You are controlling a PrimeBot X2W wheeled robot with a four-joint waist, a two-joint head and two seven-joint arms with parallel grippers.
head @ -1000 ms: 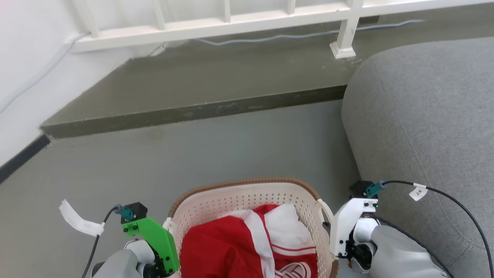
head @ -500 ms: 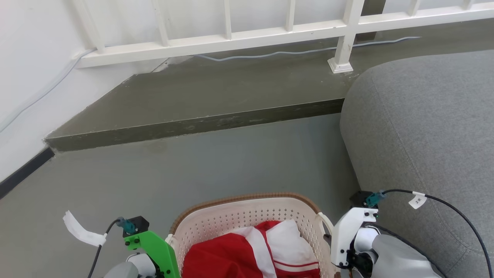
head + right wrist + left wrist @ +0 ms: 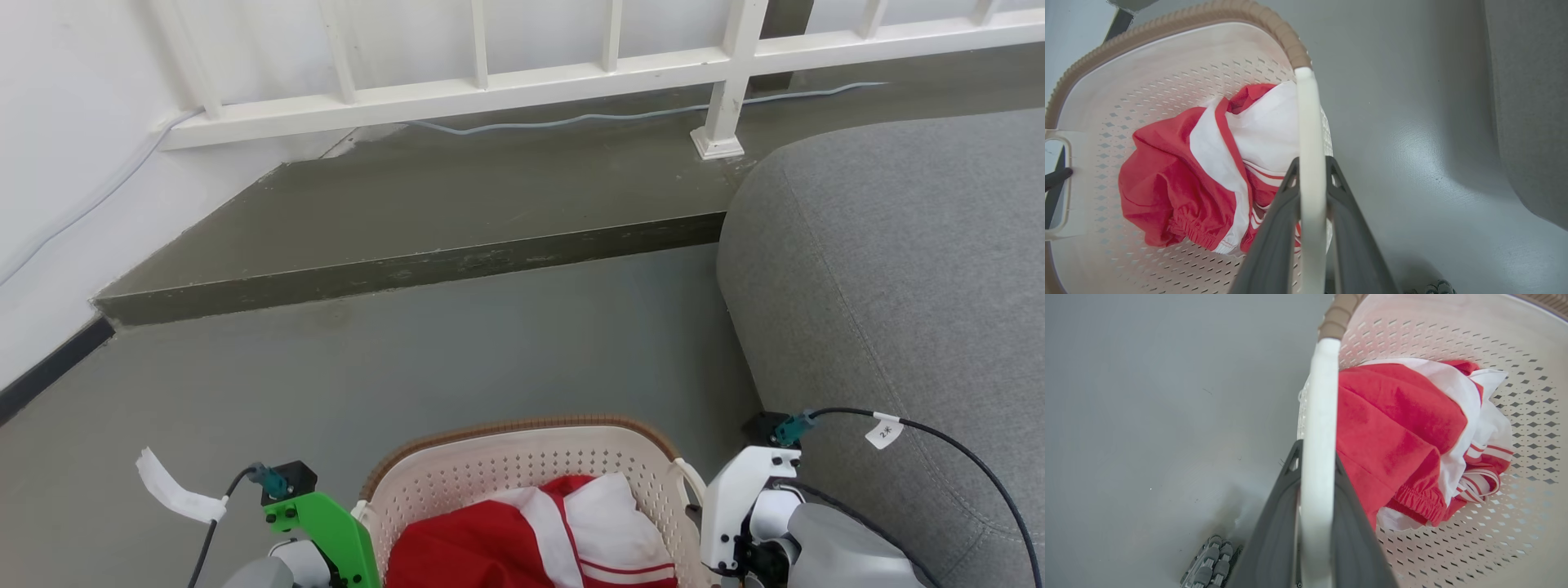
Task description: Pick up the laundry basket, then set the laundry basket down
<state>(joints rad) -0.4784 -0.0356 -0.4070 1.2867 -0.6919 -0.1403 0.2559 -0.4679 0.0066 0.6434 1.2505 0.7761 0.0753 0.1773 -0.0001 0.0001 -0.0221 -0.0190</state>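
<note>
L gripper (image 3: pixel 1316 453) and R gripper (image 3: pixel 1311 163) each clamp a thin white side handle (image 3: pixel 1319 396) of the laundry basket (image 3: pixel 522 465), held between both arms above the floor (image 3: pixel 490 343) beside the sofa (image 3: pixel 898 245); uneven arm descent may tilt it, spilling clothing (image 3: pixel 473 547) or slipping a handle.

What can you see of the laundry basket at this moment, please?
The laundry basket is a small oval tub of cream-white perforated plastic with a brown woven-look rim. Red-and-white clothing lies crumpled inside. It is between the two arms, over grey floor. The left gripper is shut on its white left handle, the right gripper on the right handle. Whether it touches the floor cannot be told.
</note>
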